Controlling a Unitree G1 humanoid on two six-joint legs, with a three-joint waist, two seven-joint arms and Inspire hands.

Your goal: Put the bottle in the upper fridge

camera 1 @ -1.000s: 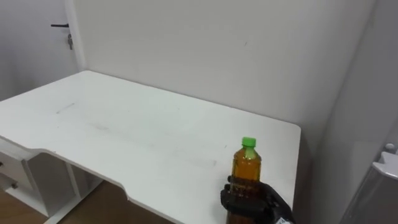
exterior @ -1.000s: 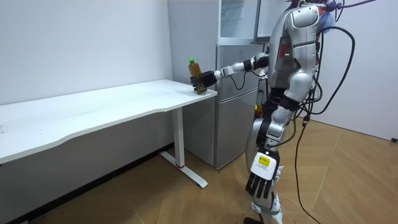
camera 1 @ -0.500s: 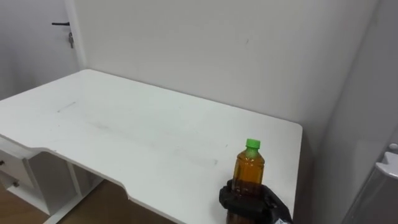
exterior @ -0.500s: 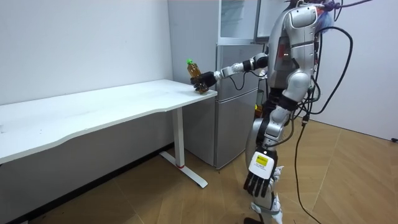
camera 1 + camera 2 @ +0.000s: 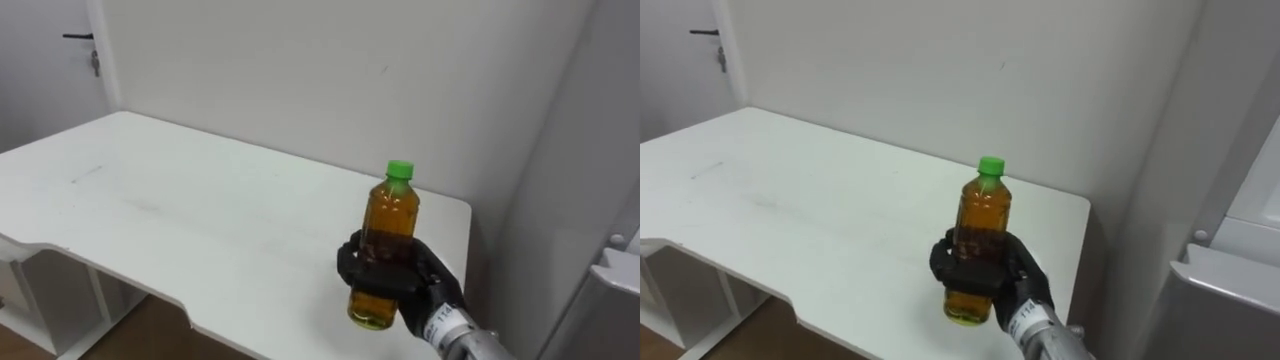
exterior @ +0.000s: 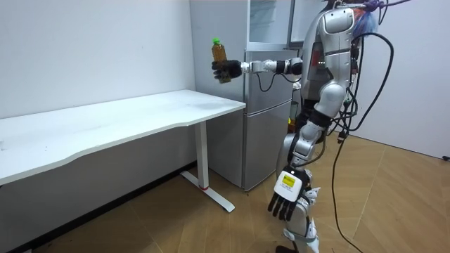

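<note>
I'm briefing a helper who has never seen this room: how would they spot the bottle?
Find the long white table against the wall, with a grey fridge past its end. Above the table's end nearest the fridge, the right robot hand holds a bottle upright in the air. It holds amber liquid under a green cap, unlike the black hand and white tabletop.

Silver-white body, black right hand (image 5: pixel 428 285), tagged black left hand (image 6: pixel 281 205), dark looping cables

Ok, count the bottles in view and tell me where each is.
1. The bottle, green-capped, is upright in the right hand, above the end of the white table near the fridge. The left hand hangs open, holding nothing. The fridge could hide more.
</note>
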